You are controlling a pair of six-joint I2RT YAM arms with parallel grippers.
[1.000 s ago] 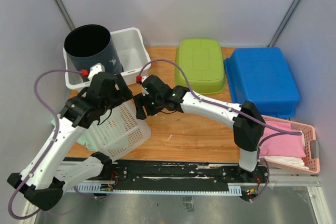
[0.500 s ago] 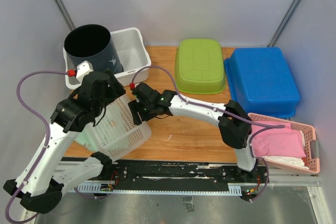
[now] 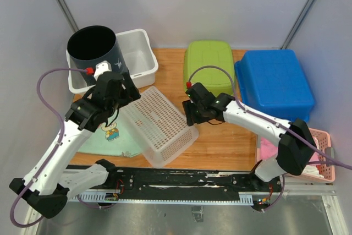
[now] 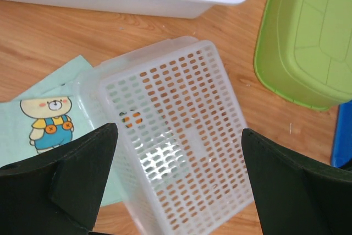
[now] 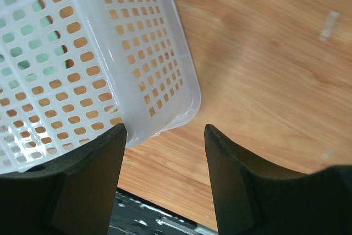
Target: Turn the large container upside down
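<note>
The large container, a white perforated basket, lies bottom up on the wooden table, partly over a mint cloth. My left gripper hovers above its far left corner. In the left wrist view it is open wide, with the basket below and nothing held. My right gripper stands at the basket's right edge. In the right wrist view it is open over bare wood, and the basket's corner is just beside its left finger.
A dark round bucket stands in a white tub at the back left. An upturned green tub and a blue tub sit at the back right. A pink basket with cloth is at the right front. The bear-print mint cloth lies under the white basket.
The basket already lay bottom up; it now lies further right. My right gripper has pulled away to the right, and its jaws have narrowed a little.
</note>
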